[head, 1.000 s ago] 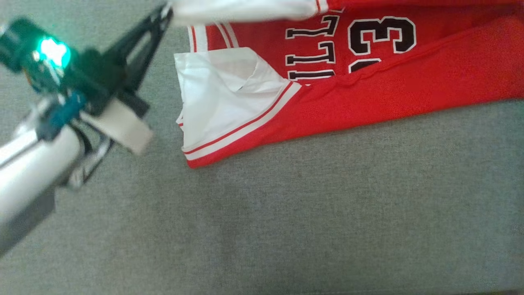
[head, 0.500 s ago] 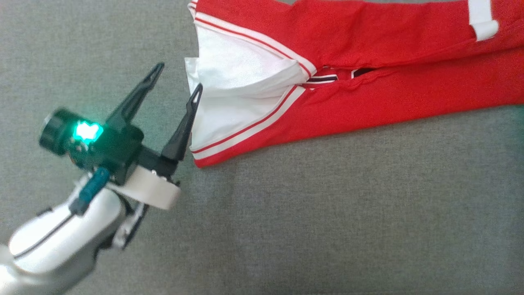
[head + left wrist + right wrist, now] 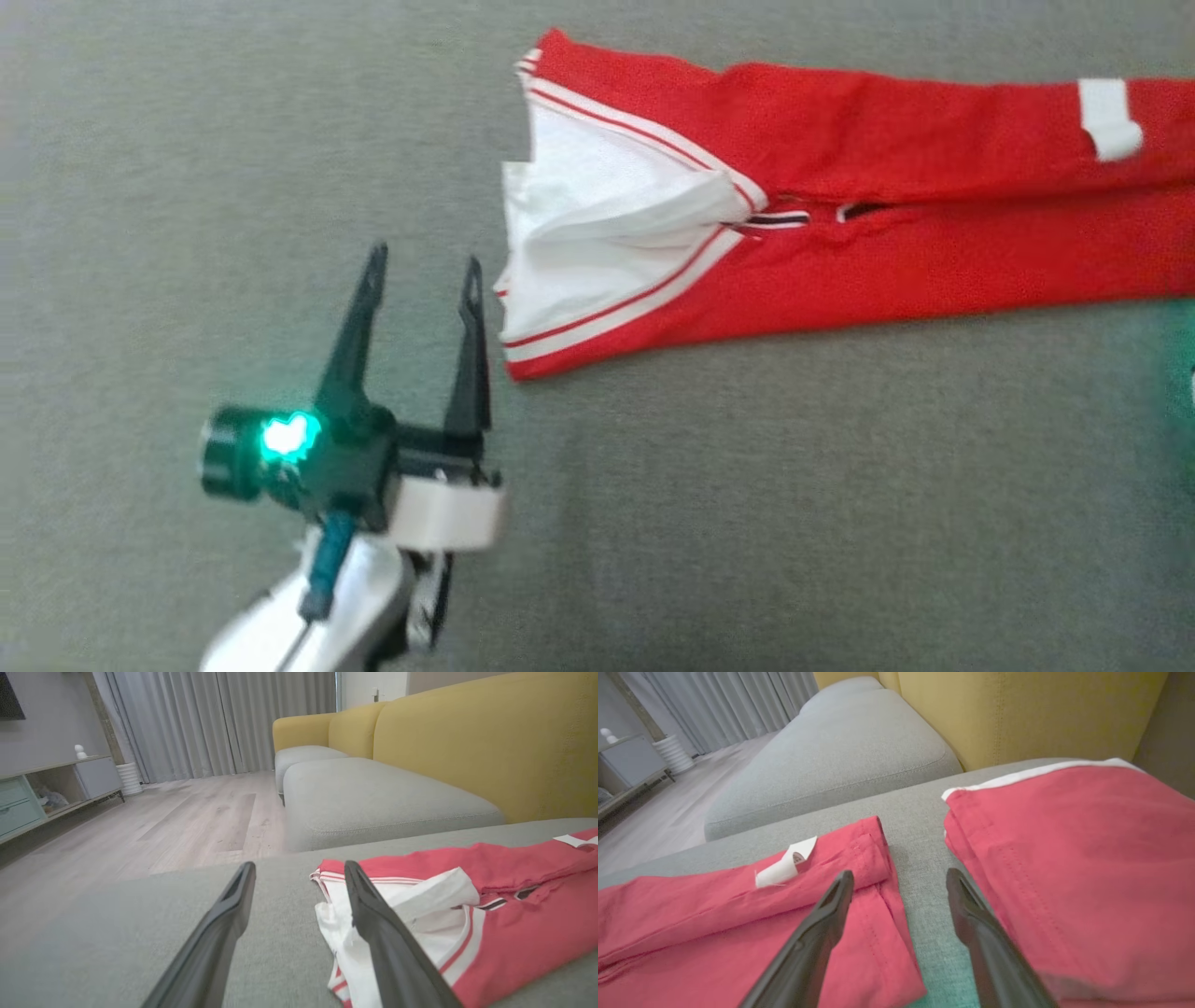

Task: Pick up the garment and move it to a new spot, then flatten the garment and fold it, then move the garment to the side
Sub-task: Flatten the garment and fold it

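Garment (image 3: 840,233) | on grey cushion (image 3: 747,513), apparently folded into a long strip | left claw (image 3: 426,255) spread, empty, beside its white end | right claw (image 3: 900,871) spread, empty | likely pending: crosswise fold, move aside

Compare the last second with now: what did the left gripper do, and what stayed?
The left gripper let go of the garment; its fingers stand open, drawn back beside the white end. The lifted far side came down to the middle, its edge meeting the near side's. The near side stayed on the grey cushion.
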Tool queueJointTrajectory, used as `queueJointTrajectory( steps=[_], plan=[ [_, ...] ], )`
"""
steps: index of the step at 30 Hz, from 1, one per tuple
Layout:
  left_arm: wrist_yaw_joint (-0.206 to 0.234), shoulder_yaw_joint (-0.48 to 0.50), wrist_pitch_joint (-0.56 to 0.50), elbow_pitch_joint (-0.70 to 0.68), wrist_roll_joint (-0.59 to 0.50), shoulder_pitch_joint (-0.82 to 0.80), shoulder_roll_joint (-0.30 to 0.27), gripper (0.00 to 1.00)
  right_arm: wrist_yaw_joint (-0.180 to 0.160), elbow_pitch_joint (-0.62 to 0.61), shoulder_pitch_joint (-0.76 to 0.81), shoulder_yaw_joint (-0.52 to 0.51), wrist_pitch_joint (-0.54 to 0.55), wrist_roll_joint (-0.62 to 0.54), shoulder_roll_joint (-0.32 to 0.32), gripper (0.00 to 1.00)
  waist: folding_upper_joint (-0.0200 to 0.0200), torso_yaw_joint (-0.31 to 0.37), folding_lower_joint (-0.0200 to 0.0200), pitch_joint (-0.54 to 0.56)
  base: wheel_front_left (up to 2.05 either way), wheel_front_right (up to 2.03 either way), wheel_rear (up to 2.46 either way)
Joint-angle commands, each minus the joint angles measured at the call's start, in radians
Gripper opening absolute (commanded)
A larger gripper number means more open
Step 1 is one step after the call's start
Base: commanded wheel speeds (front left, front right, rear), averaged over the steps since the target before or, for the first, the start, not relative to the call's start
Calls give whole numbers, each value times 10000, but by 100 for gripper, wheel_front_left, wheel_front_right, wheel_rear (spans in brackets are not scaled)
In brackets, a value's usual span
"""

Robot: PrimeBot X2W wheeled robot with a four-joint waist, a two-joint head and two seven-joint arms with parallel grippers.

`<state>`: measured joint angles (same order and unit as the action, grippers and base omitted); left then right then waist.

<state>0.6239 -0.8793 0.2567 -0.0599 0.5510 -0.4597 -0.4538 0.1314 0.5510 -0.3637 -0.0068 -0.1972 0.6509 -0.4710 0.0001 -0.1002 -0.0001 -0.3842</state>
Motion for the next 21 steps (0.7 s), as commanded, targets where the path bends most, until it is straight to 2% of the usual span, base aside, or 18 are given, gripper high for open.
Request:
queueJointTrajectory(
  steps=[1, 5, 9, 10, 12, 13, 15, 16, 21],
  plan=[
    [-29, 541, 48, -186, -233, 160, -60, 100, -7, -95, -126, -31, 90, -150, -181, 100, -1, -396, 1, 284, 0, 0, 0],
    [-420, 1063, 49, -92, -1058, 983, 766, 100, -7, 762, -603, -709, 665, -614, -129, 100, -1, -912, 1, 418, 0, 0, 0],
    [-878, 1618, 50, -16, -1617, 1534, 1345, 100, -7, 1679, -1150, -1206, 1160, -1010, -42, 100, -1, -1272, 1, 392, 0, 0, 0],
    [-1146, 1869, 50, 40, -1861, 1711, 1565, 100, -7, 2194, -1377, -1369, 1416, -1213, -9, 100, -1, -1394, 1, 351, 0, 0, 0],
    [-1392, 2125, 50, 108, -2056, 1852, 1787, 100, -7, 2794, -1545, -1483, 1842, -1295, 93, 100, -1, -1484, 1, 322, 0, 0, 0],
    [-1500, 2255, 50, 140, -2159, 1915, 1881, 100, -7, 3047, -1613, -1514, 2061, -1298, 169, 87, -1, -1511, 1, 317, 0, 0, 0],
    [-1699, 2513, 50, 189, -2362, 2030, 2042, 100, -7, 3379, -1702, -1543, 2286, -1342, 272, 13, -1, -1542, 1, 309, 0, 0, 0],
    [-1789, 2641, 50, 215, -2456, 2085, 2114, 100, -7, 3451, -1728, -1526, 2303, -1351, 319, 0, -1, -1537, 1, 308, 0, 0, 0],
    [-2183, 3201, 50, 337, -2868, 2400, 2416, 100, -7, 3239, -1655, -1417, 1613, -1397, 334, 0, -1, -1296, 1, 482, 0, 0, 0]
  ],
)
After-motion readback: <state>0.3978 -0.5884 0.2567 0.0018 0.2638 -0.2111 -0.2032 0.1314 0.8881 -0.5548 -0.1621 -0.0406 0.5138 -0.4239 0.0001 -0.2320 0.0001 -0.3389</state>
